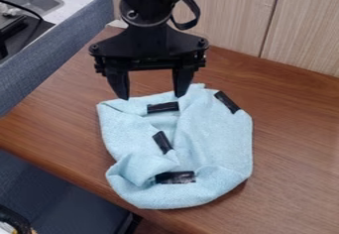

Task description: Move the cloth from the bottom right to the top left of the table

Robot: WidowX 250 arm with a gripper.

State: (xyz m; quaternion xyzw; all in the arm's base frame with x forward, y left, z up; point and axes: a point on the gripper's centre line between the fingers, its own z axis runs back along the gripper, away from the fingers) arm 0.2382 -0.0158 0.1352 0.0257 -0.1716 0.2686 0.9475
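Camera view: the cloth (215, 134) lies rumpled, its far edge near the gripper's (150, 96) tips. The fingers are spread wide, grasping nothing.

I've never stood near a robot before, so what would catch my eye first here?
Probably the black gripper, hanging from the top of the view with its two fingers spread apart over the far edge of the cloth. Next comes the pale blue cloth itself, crumpled on the brown wooden table, with four strips of black tape on it.
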